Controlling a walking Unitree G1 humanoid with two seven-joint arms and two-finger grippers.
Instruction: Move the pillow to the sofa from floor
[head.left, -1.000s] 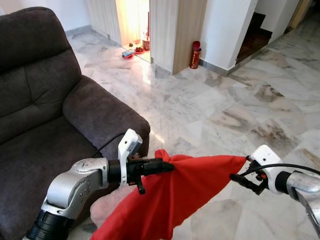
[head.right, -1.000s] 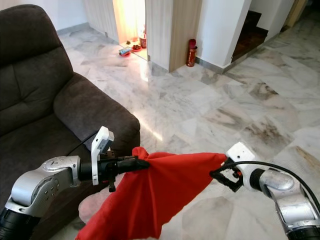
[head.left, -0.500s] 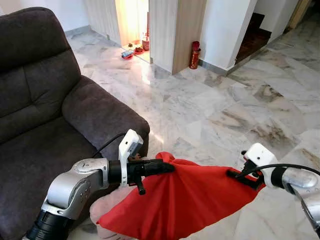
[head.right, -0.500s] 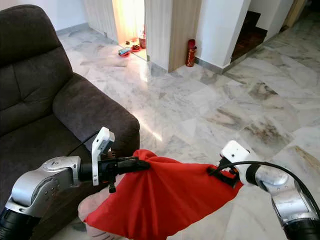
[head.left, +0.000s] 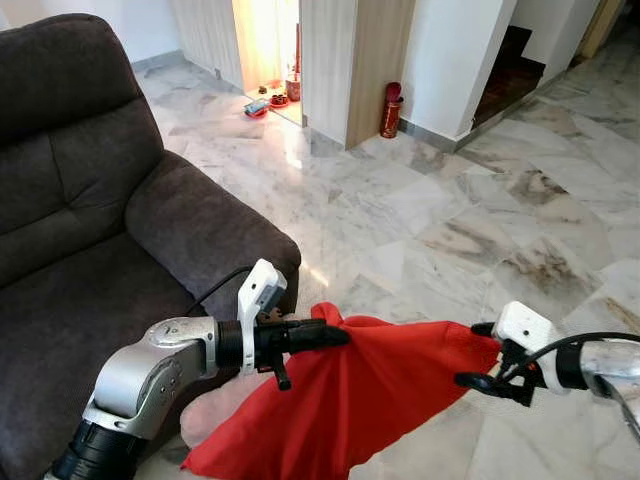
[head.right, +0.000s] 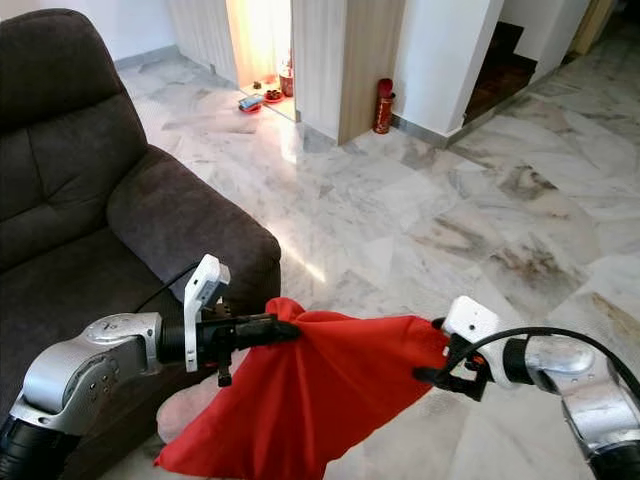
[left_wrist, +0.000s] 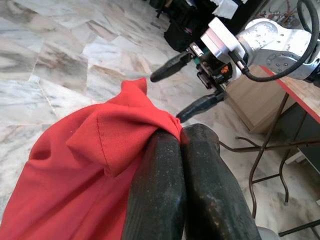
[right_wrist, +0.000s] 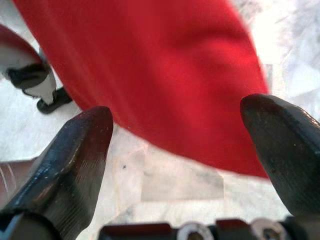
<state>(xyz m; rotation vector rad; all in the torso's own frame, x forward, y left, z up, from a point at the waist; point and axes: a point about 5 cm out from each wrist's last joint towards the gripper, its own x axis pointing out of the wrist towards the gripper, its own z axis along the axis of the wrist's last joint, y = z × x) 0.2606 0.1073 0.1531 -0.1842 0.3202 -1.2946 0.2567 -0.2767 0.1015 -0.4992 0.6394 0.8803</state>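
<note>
The pillow (head.left: 370, 390) is a limp red fabric thing that hangs over the floor just off the dark brown sofa (head.left: 90, 230) and its armrest. My left gripper (head.left: 335, 335) is shut on its upper left corner; the left wrist view shows the fingers (left_wrist: 165, 170) pinching a red fold. At the pillow's right edge my right gripper (head.left: 472, 355) is open, with its fingers spread apart. In the right wrist view the red fabric (right_wrist: 165, 75) reaches in between the fingertips (right_wrist: 90, 135). A pale pink soft part (head.left: 215, 410) shows under the red fabric.
Marble floor (head.left: 430, 210) stretches ahead and to the right. A red cylinder (head.left: 390, 110) stands by a wooden wall panel. Small items (head.left: 265, 103) lie at a lit doorway, and stairs (head.left: 510, 60) rise at the back right.
My right gripper has let go of the pillow's right corner, opened and shifted a little. The red fabric's right side has sagged. The left gripper has kept its hold.
</note>
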